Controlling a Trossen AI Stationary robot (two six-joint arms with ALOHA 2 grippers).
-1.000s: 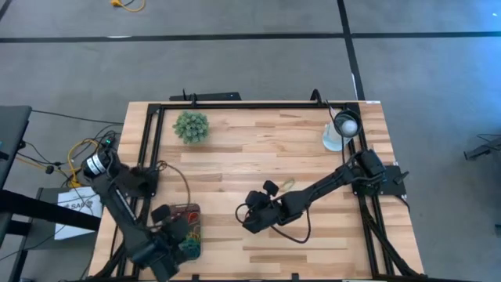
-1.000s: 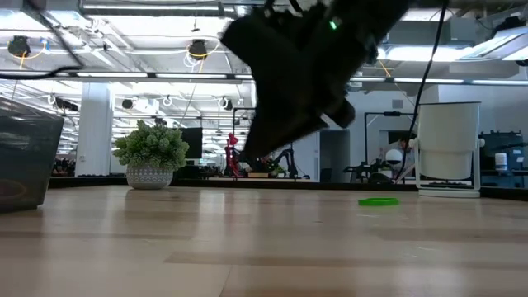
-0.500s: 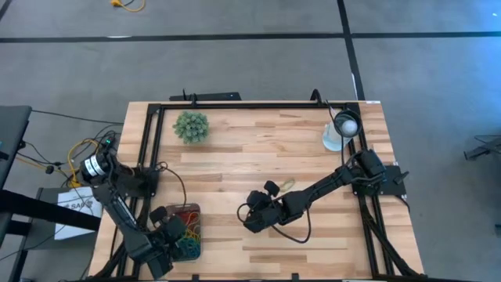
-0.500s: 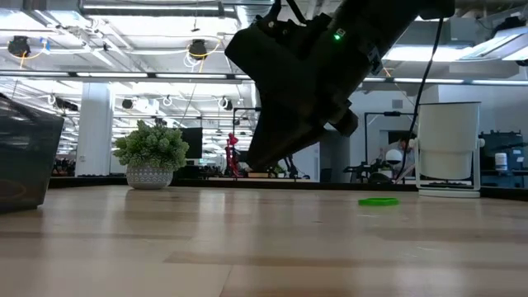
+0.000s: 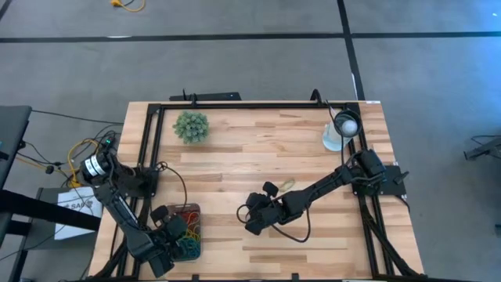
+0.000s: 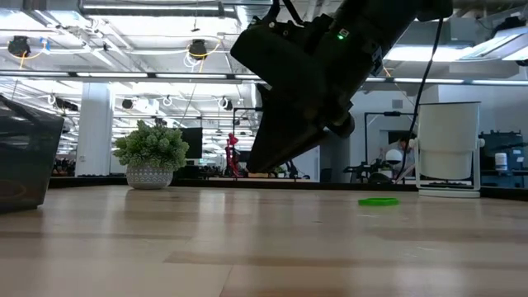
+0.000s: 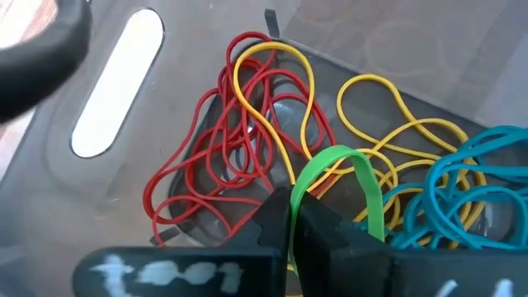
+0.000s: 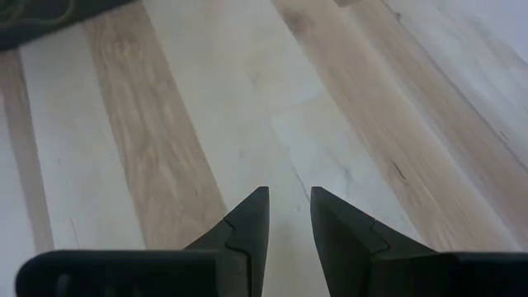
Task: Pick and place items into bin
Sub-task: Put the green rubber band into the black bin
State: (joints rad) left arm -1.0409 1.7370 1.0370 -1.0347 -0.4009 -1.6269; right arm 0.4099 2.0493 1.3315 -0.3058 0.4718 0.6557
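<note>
- Left gripper (image 7: 289, 216): positioned over the bin at the table's near-left corner. The dark fingers (image 7: 272, 216) are pressed together and pinch one green rubber-band loop (image 7: 338, 177), which arches up from the tips.
- Left arm: reaches along the left edge toward the near edge, with its wrist over the bin.
- Small shallow dark grey translucent plastic bin (image 5: 185, 210): holds a tangle of red rubber-band loops (image 7: 216, 161), yellow rubber-band loops (image 7: 388, 144) and teal rubber-band loops (image 7: 470, 186). The individual loops overlap and cannot be counted.
- Right gripper (image 8: 289, 216): hangs over bare light wooden table (image 5: 266, 149) planks near the centre, toward the near edge. Its fingers stand a narrow gap apart, holding nothing.
- Right arm: stretches from the right edge diagonally toward the table's centre.
- One green rubber-band loop on the table (image 6: 379, 200): lies flat, apart from the bin.
</note>
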